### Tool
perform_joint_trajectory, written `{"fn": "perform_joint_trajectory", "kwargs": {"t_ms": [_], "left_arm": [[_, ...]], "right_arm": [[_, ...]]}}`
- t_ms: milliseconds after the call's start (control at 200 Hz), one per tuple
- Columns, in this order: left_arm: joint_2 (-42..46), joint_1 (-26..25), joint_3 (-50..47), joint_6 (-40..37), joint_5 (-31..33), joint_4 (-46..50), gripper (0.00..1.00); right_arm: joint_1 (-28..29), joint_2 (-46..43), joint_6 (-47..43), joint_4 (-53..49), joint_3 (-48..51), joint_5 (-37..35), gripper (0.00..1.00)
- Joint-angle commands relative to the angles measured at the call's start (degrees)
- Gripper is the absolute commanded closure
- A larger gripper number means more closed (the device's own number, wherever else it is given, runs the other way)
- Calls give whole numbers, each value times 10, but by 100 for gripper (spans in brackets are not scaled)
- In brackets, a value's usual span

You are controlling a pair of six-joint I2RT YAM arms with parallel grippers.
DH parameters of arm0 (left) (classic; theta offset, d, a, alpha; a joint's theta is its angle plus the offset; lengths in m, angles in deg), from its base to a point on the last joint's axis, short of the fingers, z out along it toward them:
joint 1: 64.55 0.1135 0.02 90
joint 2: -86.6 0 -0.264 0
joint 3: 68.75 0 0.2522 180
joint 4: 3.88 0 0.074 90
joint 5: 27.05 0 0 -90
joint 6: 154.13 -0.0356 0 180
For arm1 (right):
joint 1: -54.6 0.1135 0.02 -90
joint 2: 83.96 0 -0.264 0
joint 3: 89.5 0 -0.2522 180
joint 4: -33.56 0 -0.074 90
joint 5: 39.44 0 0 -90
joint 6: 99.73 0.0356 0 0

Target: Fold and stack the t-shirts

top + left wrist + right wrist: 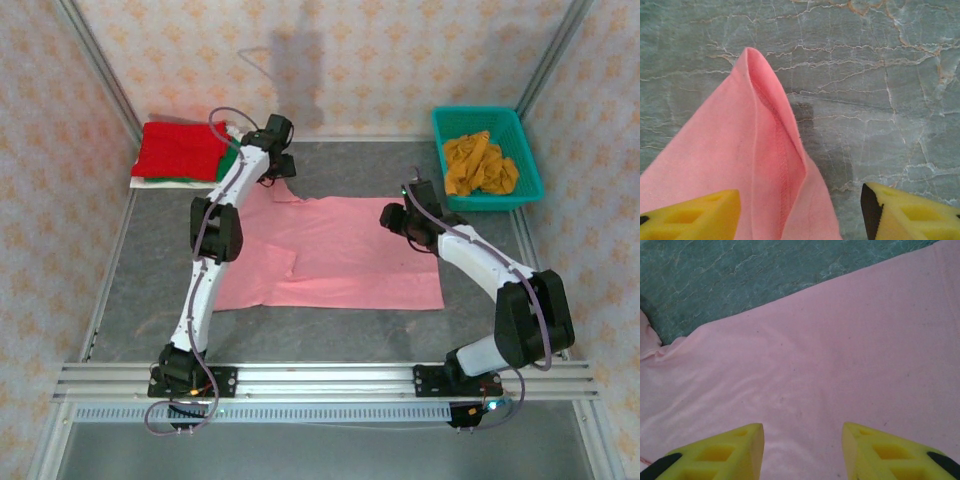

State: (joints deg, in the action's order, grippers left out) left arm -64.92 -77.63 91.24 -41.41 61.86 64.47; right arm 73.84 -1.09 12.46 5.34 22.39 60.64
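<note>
- Pink soft cloth short-sleeved t-shirt (340, 250) lies spread over the middle of the grey marbled table (140, 300). It is mostly flat, with one flap turned over at its lower left.
- Upper left of the top view holds a stack: the red folded cloth t-shirt (180, 150) on top, a green cloth edge (229, 160) peeking out on its right, and a white cloth edge (150, 181) along the bottom. The lower two are probably folded shirts, but too little shows to be sure.
- Mustard-orange crumpled cloth t-shirt (480, 165) sits inside the teal plastic lattice basket (530, 185) at upper right, not yet taken out.
- Left gripper (800, 212) is at the pink shirt's upper-left corner. The jaws are spread wide with a raised hem ridge of pink cloth between them, and nothing is pinched.
- Right gripper (802, 450) hovers low over the shirt's upper-right part, jaws partly open and holding nothing.
- Progress: three shirts look stacked. The pink one is laid out and its folding has barely begun. The mustard one is untouched. Judged a bit past halfway.
- Left to do: fold the pink shirt, add it to the stack, then do the same with the mustard one.
</note>
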Motion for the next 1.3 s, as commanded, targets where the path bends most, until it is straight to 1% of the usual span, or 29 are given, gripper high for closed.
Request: {"fn": "perform_joint_trajectory", "kwargs": {"t_ms": [0,125,175,210,255,315,345,415,495,566,676,741,1021,1056,1186,1291], "left_arm": [[-17,6,22,0,-8,-9,37],[-27,12,30,3,-9,-9,40],[-27,13,31,2,-9,-11,47],[-27,13,31,1,-9,-14,50],[-27,14,30,1,-12,-18,59],[-26,13,32,1,-16,-21,67],[-26,13,32,1,-18,-22,73],[-24,13,33,4,-19,-27,80],[-19,14,33,7,-18,-29,95],[-12,13,32,10,-17,-30,100],[8,13,26,18,-16,-25,100],[34,12,-1,25,-16,-36,100],[201,12,-254,76,-14,-166,100],[219,13,-282,98,-16,-178,100],[276,12,-369,127,-44,-228,100],[312,6,-416,140,-48,-240,100]], "right_arm": [[3,-7,-4,5,13,3,55],[3,-8,0,9,17,8,55],[3,-7,1,9,16,10,55],[3,-7,1,9,15,10,55],[3,-6,0,9,15,11,55],[3,-3,0,10,14,11,55],[3,-1,0,9,14,12,55],[3,2,1,11,12,15,55],[3,5,2,10,12,18,55],[3,6,2,9,12,18,55],[3,6,3,9,12,16,55],[3,7,2,9,12,15,55],[3,12,2,10,5,11,54],[3,13,3,8,3,6,54],[1,20,7,3,-6,-4,54],[1,24,9,1,-11,-7,54]]}}
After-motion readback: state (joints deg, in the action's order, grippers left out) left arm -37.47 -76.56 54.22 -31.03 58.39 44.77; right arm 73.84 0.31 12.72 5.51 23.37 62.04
